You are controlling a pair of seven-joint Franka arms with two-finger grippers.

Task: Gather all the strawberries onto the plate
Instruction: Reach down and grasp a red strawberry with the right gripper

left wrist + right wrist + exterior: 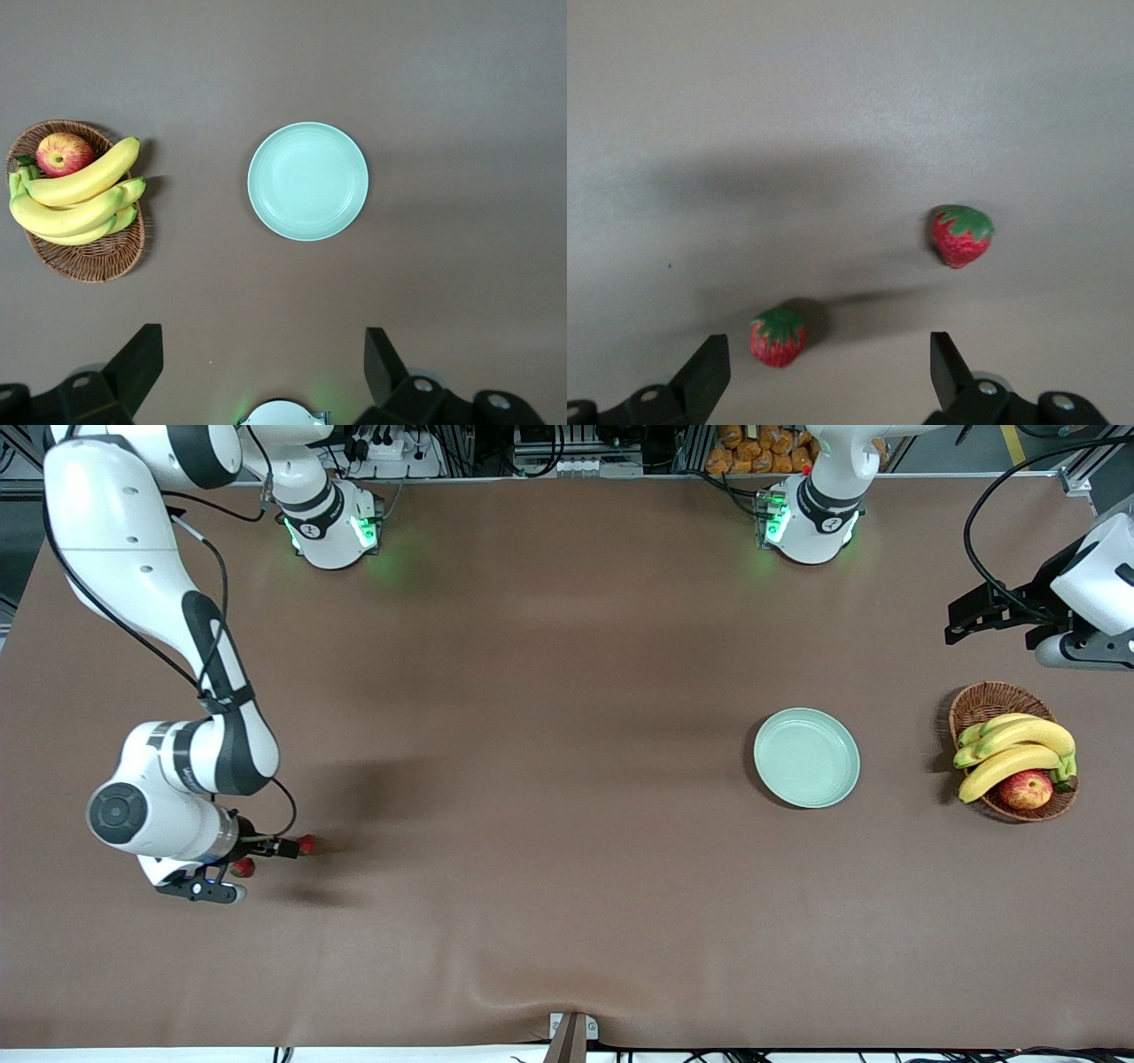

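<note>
Two strawberries lie on the brown table toward the right arm's end, one (306, 843) (962, 235) slightly farther from the front camera than the other (242, 866) (778, 336). My right gripper (264, 849) (828, 376) hangs low over them, open. The second berry sits close to one finger (709, 367) and touches neither. The pale mint-green plate (806, 757) (307, 181) lies bare toward the left arm's end. My left gripper (966, 620) (263, 372) waits high over the table near the basket, open and holding nothing.
A brown wicker basket (983, 700) (89, 261) with bananas (1014, 748) and a red-yellow apple (1025, 788) stands beside the plate at the left arm's end. The brown cloth has a wrinkle at the front edge (567, 1001).
</note>
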